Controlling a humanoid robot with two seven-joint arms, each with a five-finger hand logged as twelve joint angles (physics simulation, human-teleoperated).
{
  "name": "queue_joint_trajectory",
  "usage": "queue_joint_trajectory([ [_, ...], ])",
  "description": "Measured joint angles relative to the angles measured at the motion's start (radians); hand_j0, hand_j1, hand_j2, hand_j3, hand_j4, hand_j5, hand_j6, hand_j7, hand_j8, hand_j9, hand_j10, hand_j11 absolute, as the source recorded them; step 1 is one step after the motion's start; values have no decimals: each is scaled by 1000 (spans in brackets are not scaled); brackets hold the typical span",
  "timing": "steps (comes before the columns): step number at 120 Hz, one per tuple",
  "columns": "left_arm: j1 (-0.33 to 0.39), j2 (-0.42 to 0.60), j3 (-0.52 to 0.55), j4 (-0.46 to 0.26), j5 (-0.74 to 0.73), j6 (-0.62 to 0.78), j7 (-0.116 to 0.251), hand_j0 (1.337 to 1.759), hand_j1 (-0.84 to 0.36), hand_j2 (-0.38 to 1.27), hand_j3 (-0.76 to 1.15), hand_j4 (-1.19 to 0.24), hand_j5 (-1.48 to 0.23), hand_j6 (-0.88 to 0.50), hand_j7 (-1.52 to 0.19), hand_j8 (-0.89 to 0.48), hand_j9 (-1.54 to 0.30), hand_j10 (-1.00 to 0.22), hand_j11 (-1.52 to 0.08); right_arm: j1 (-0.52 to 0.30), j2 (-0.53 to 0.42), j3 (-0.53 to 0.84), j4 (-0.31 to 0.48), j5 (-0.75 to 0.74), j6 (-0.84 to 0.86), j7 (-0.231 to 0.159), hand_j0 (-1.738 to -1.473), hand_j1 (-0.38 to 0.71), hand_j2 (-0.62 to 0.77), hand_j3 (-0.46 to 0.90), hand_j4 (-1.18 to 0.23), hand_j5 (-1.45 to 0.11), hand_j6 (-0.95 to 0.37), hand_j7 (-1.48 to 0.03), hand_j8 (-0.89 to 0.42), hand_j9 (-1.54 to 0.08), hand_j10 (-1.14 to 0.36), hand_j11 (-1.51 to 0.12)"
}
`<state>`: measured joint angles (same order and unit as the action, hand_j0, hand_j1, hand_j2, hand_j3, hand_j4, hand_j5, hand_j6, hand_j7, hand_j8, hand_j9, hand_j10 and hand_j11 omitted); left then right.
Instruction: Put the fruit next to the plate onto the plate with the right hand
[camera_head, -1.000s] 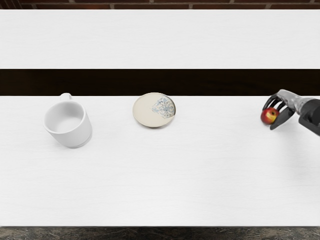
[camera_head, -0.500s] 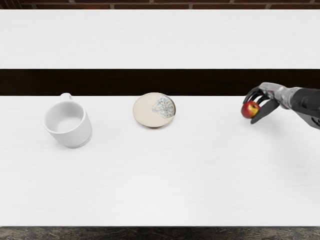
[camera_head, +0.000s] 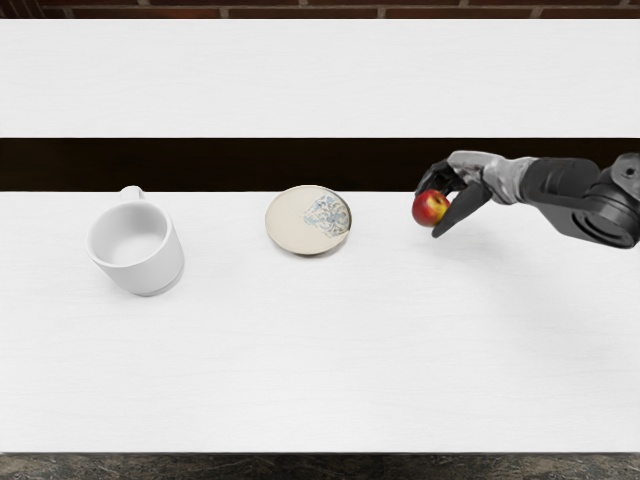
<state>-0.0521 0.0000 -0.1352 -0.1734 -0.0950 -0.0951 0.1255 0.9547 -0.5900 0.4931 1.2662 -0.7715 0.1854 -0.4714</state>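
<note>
To the right of the plate, above the white table, the right hand carries a red apple, its dark fingers curled over the top of the fruit and the thumb pressed along its right side. Over the last second the hand has travelled leftward from near the table's right edge, and the apple has come with it, so the grasp is holding. More of the right arm now reaches in from the right. The apple has closed most of the way to the plate but is still apart from it, with a strip of bare table between them. It appears to be lifted off the surface, though the view does not settle how high.

This suggests the transport is well along: what remains is the last stretch leftward, a descent over the dish, and the release. The plate is small and shallow, with a bluish pattern on its right half, so a round apple let go off-centre could roll off the rim.

Farther left, well apart from the plate, a white mug stands upright, its opening facing up and toward the camera; it lies beyond the target and should not interfere. Nothing stands between apple and plate. The left arm does not show.
</note>
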Motion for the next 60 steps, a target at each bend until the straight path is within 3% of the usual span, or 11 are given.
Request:
queue_joint_trajectory([
  [22, 0, 0, 0, 0, 0, 0, 0, 1658, 349, 0, 0, 0, 0, 0, 0, 0, 0, 0, 0, 13, 35, 9, 0, 17, 6, 0, -1651, 250, 299, 0, -640, -1005, -444, -991, -534, -1018, -746, -1020],
  [60, 0, 0, 0, 0, 0, 0, 0, 1658, 349, 0, 0, 0, 0, 0, 0, 0, 0, 0, 0, 33, 84, 26, -2, 52, 7, 0, -1647, 127, 113, -1, -706, -1006, -519, -991, -602, -1024, -741, -1029],
])
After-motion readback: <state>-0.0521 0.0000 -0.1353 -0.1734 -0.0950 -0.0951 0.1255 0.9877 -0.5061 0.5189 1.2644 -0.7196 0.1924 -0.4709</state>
